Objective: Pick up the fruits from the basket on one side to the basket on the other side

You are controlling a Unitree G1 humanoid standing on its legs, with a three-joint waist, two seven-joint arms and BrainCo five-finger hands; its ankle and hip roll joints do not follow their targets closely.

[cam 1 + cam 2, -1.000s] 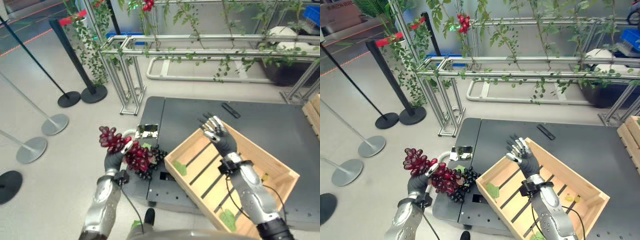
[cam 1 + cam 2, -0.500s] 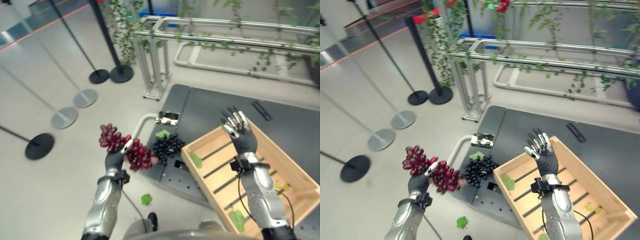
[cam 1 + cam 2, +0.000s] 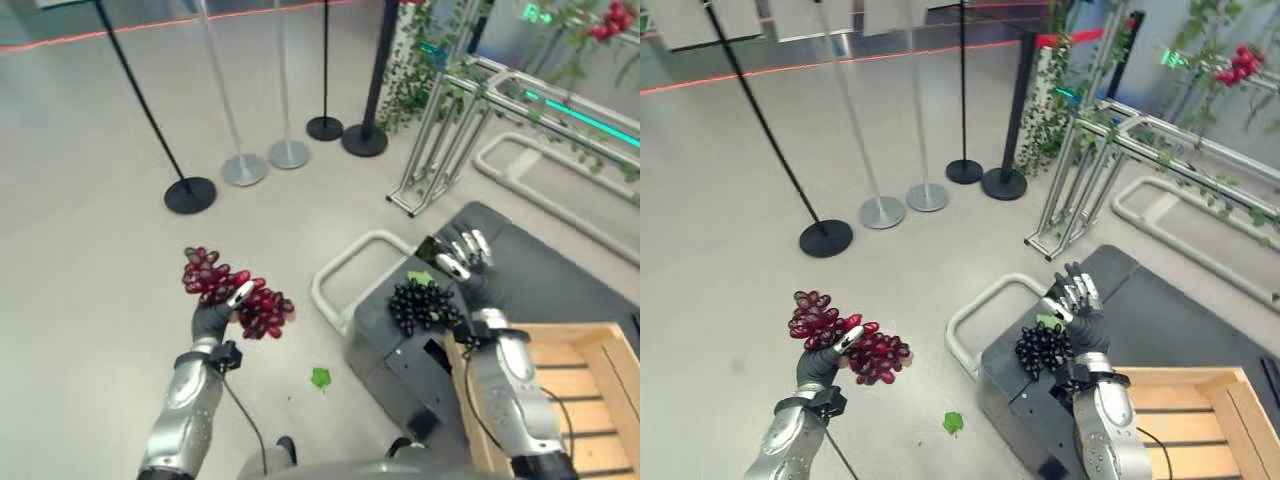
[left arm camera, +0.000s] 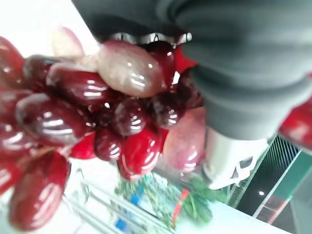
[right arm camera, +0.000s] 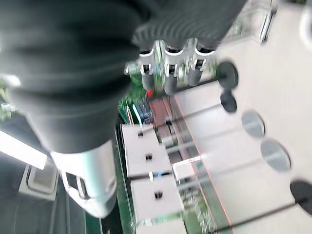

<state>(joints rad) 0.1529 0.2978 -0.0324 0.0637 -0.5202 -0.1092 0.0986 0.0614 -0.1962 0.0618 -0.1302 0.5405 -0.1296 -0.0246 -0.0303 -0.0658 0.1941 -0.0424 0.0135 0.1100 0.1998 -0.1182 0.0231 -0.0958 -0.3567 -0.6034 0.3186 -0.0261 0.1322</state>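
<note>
Left eye view: the left hand is raised over the floor, its fingers curled round the middle of a bunch of red grapes; part of the bunch stands above the fingertips, the rest hangs on the thumb's side. The right hand is up with its fingers straight and spread, holding nothing. Just below its palm a bunch of dark grapes lies on a dark platform, and the corner of a wooden crate sits by the right forearm. A green leaf lies on the floor between the two arms.

Right eye view: same scene, with stanchion bases on the floor well beyond the left fingers.

Left wrist view: red grapes press against the fingers and the dark cover.

Right wrist view: the fingers reach straight out, nothing between them
</note>
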